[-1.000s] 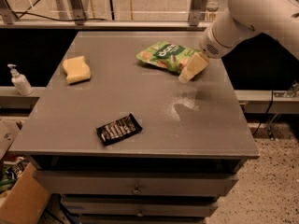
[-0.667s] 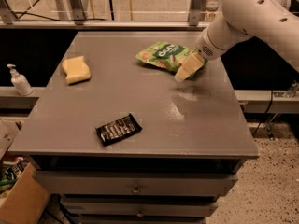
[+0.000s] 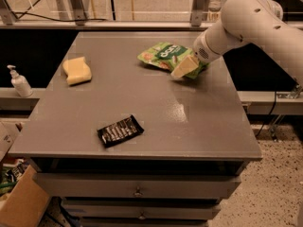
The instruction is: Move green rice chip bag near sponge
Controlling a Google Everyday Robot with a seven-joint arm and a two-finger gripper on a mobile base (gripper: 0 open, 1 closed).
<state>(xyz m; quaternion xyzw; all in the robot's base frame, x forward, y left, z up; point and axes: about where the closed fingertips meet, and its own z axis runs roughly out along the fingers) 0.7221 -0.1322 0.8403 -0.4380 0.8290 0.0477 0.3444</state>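
The green rice chip bag [image 3: 163,54] lies on the far right part of the grey table [image 3: 156,112]. It is crinkly bright green with white lettering. The sponge [image 3: 77,70] is a pale yellow block at the table's far left. My gripper [image 3: 185,69], with pale yellow pads, hangs from the white arm [image 3: 246,20] and sits at the bag's right front end, overlapping it. Whether it touches the bag is unclear.
A small black wrapper [image 3: 120,130] with white print lies near the table's front. A white pump bottle [image 3: 19,82] stands on a ledge left of the table. A railing [image 3: 142,25] runs behind. Drawers [image 3: 137,188] sit below the tabletop.
My gripper has moved left and slightly down, closer onto the right end of the green bag. The bag, sponge and wrapper have not moved.
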